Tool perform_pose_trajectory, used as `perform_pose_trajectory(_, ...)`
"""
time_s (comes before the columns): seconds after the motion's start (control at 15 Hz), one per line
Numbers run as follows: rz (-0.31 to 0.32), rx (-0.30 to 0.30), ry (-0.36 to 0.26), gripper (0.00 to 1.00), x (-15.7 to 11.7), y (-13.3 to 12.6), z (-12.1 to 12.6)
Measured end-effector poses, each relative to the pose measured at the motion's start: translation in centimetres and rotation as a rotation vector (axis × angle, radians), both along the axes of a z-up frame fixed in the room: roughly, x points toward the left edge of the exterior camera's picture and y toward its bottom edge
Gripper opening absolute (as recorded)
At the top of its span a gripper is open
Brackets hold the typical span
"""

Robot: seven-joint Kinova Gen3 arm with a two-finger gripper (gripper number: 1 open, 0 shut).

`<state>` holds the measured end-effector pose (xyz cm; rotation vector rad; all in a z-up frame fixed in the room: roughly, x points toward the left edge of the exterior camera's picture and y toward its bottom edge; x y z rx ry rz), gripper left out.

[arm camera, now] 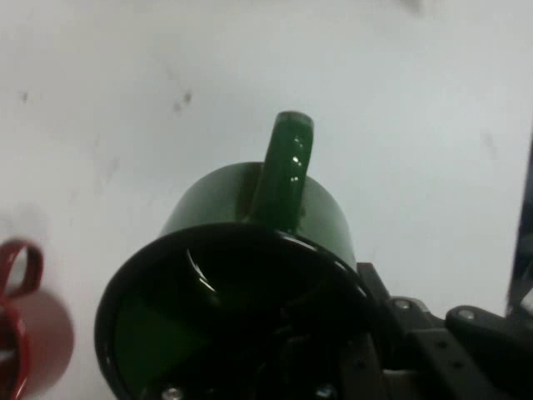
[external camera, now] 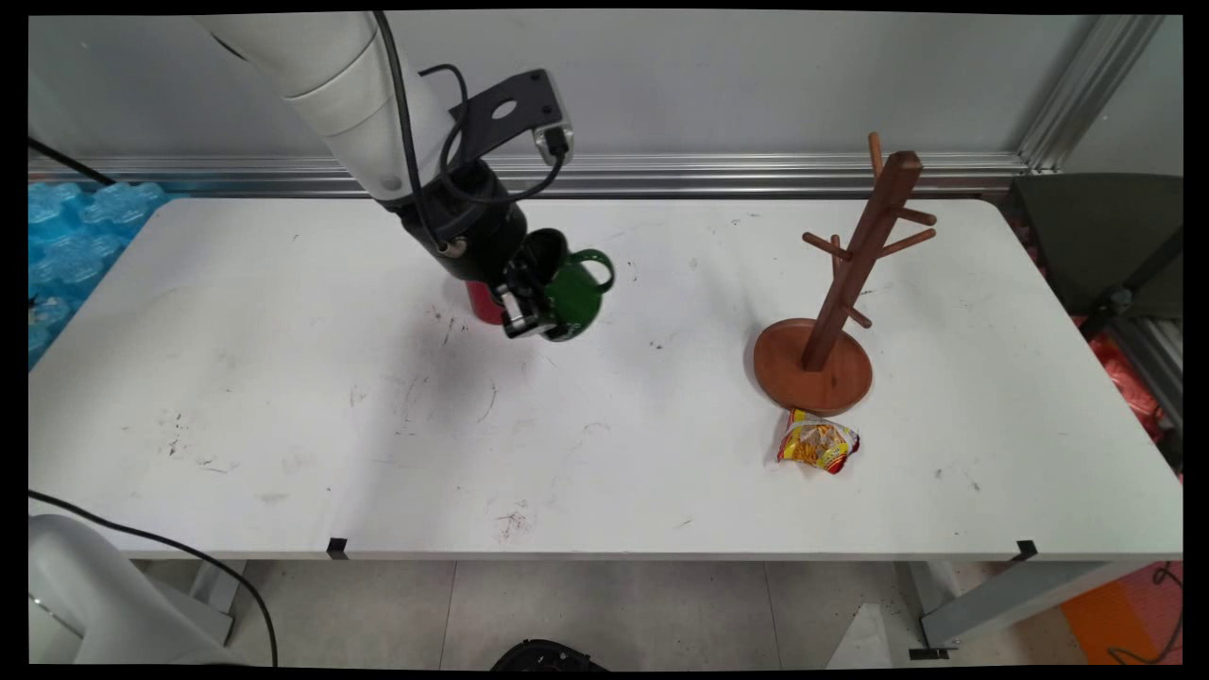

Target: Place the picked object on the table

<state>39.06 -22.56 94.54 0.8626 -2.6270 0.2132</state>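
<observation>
While the gripper (external camera: 527,308) is well above the white table (external camera: 283,397), it is clamped on the rim of a green mug (external camera: 572,295), one finger seemingly inside the mouth, though the contact itself is dark in the hand view.

The green mug (arm camera: 250,217) is tipped. Its long axis runs away from the hand, mouth toward the wrist, base outward, and its handle (arm camera: 288,162) is on the upper side. It is clear of the table.

A red mug (arm camera: 33,333) stands just beside the hand, partly behind it. A wooden mug tree (external camera: 850,274) and a snack packet (external camera: 818,445) are well apart from the hand.
</observation>
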Motion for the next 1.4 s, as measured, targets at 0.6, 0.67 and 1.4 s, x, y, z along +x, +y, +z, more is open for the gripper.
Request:
perform_pose_trajectory(0.6, 0.023, 0.04, -0.259, 0.0, -0.1, -1.3, -3.5)
perform_pose_trajectory(0.67, 0.027, 0.048, -0.285, 0.0, -0.1, -1.4, -4.1)
perform_pose_trajectory(1.4, 0.007, 0.128, -0.406, 0.0, -1.5, -2.6, -9.3)
